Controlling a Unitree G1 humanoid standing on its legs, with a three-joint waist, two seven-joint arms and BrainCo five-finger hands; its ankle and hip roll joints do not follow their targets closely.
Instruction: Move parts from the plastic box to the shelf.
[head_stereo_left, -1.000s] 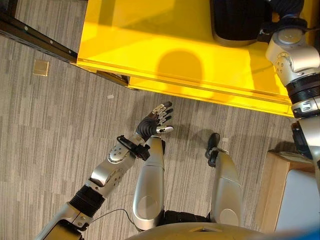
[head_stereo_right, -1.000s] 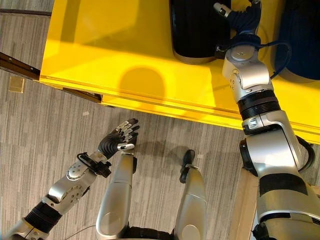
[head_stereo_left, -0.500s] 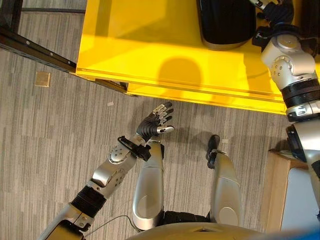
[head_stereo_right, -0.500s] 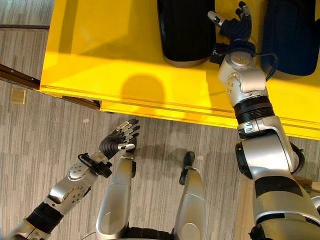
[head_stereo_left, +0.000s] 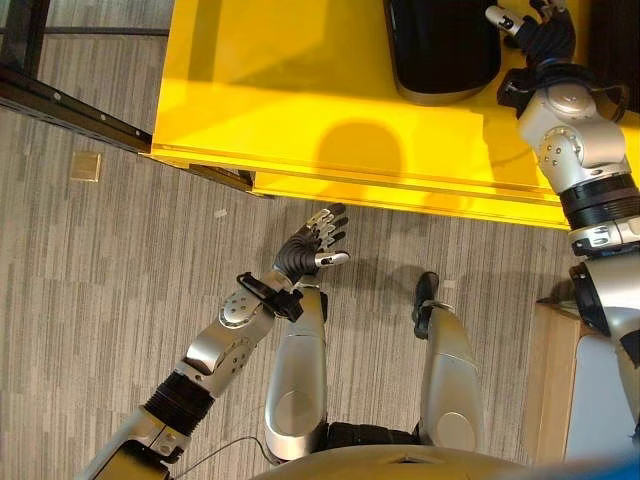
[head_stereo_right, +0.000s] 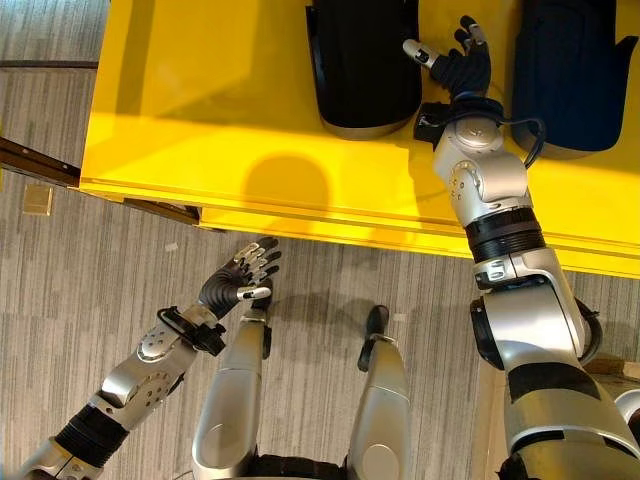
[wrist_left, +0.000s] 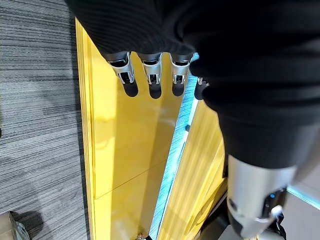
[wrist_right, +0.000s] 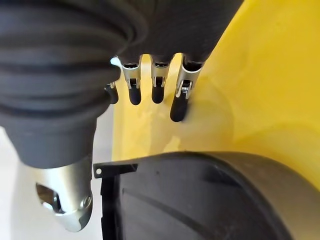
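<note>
The right robot hand (head_stereo_right: 455, 62) is over the yellow shelf (head_stereo_right: 230, 110), fingers spread and relaxed, holding nothing, in the gap between two black parts. The nearer black part (head_stereo_right: 365, 62) lies just beside its thumb; a second dark part (head_stereo_right: 570, 70) lies on its other side. In the right wrist view the fingertips (wrist_right: 178, 107) sit close to the yellow surface, possibly touching, though that is hard to judge. The left robot hand (head_stereo_left: 312, 245) hangs open over the grey floor (head_stereo_left: 90, 280), empty. The plastic box cannot be made out here. To do this step well, the hand should lift straight up clear of both parts before swinging away, so neither gets nudged.
</note>
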